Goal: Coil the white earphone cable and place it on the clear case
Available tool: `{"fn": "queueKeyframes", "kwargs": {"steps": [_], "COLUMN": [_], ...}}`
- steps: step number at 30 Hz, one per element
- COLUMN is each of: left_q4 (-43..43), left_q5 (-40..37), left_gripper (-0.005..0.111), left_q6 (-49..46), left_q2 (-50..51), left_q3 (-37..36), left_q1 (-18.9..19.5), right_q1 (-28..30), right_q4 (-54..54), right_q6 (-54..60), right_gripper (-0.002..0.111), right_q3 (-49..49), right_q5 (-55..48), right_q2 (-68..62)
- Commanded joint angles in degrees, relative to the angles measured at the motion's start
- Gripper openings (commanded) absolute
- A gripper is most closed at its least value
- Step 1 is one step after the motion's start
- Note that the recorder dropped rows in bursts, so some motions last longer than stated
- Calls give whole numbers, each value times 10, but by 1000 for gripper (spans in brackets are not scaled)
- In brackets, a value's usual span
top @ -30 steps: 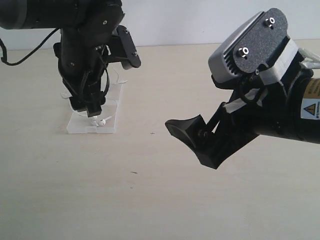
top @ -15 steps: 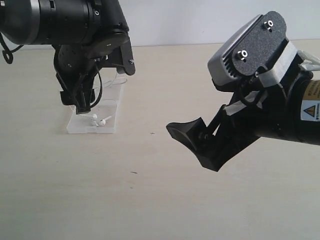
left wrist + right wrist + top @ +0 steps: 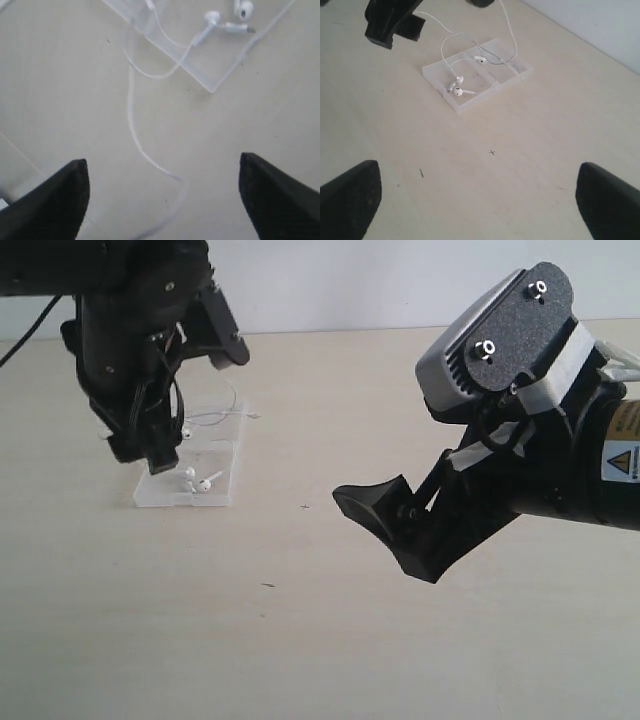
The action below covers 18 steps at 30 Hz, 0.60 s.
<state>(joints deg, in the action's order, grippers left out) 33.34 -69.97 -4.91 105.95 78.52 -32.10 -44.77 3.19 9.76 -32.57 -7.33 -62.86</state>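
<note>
Beige tabletop (image 3: pixel 300 640), matte, with a few small dark specks.

Clear case (image 3: pixel 225 460): lies flat and opened out on the table, on the left arm's side of the exterior view.

White earphone cable (image 3: pixel 130 112): partly on the case, partly off it. Both earbuds (image 3: pixel 458 91) rest side by side on the end of the case nearest the exterior camera. The inline capsule (image 3: pixel 480 59) sits on the case farther back. Thin wire lies over the plastic in loose loops (slack curves, no tight coil). One length leaves the case edge, runs out over the bare table and bends back under the left arm.

Left gripper (image 3: pixel 161 166): jaws spread wide, nothing between them. It hangs over the table just beside the case, fingertips off the plastic. In the wrist view the stray wire on the table passes beneath the gap between the fingers. The tips do not touch the table.

Right gripper (image 3: pixel 477 170): jaws spread wide, empty. It is raised above the table, well apart from case and cable, and pointed toward them.
</note>
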Motion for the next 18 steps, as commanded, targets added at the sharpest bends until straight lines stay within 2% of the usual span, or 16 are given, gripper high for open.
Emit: {"fn": "queueKeyframes", "kwargs": {"steps": [1,7,9,12,16,17,18], "left_q4": [-26,-20,4,42,56,47,40], "left_q5": [0,0,0,0,0,14,33], "left_gripper": [78,77,72,51,7,1,1], "left_q6": [7,5,10,25,60,64,72], "left_q2": [12,6,6,0,-37,-53,-67], "left_q3": [-39,-37,-37,-37,-39,-42,-46], "left_q1": [10,0,0,0,1,1,1], "right_q1": [-1,-1,-1,-1,-1,-1,-1], "right_q4": [0,0,0,0,0,0,0], "right_q6": [-1,-8,-10,-10,-10,-10,-10], "right_gripper": [105,105,105,105,105,105,105], "right_q3": [2,2,2,2,2,2,2], "right_q5": [2,3,2,-2,-16,-19,-21], "right_q2": [1,1,1,1,1,1,1]}}
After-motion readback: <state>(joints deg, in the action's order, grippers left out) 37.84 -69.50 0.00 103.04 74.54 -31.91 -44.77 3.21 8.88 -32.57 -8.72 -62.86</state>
